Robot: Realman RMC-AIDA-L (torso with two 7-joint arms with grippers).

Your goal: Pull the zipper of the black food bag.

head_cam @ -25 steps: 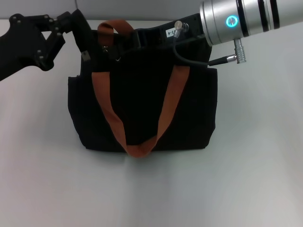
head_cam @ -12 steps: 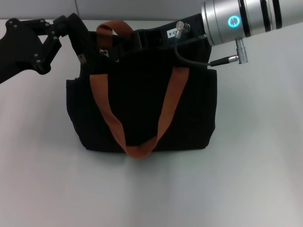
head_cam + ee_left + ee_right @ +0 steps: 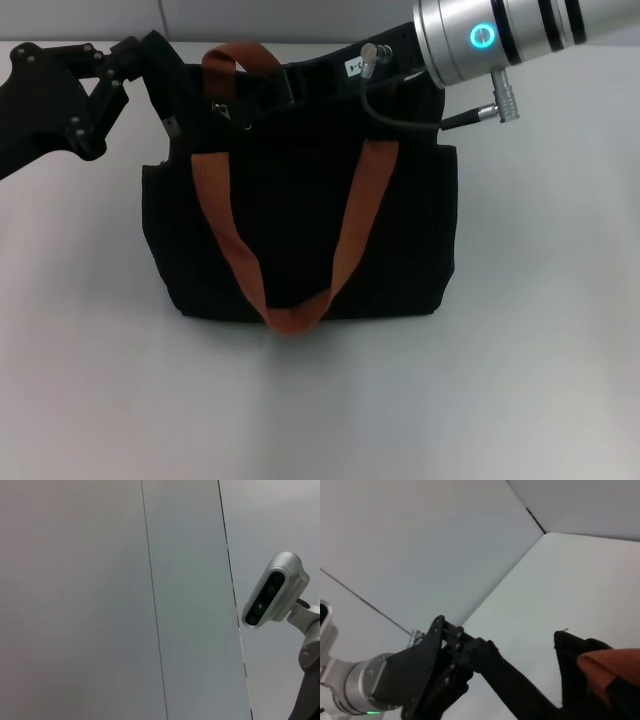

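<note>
The black food bag [image 3: 300,230] stands upright on the surface [image 3: 520,380]; soft fabric, likely yielding when tugged. Its top left corner is met by the left end effector [image 3: 175,85], and the right end effector [image 3: 290,85] is at the top edge, near the strap; both are shut. The zipper is not discernible.

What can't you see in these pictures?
- Zipper: the head view shows only a small glint near the bag's top rim, too small to tell if it is the pull.
- Right gripper: head view, its tip is lost black on black, over the bag's top.
- Left gripper: at the bag's top left corner; black on black hides any grip.
- Left wrist view: only wall and a camera.
</note>
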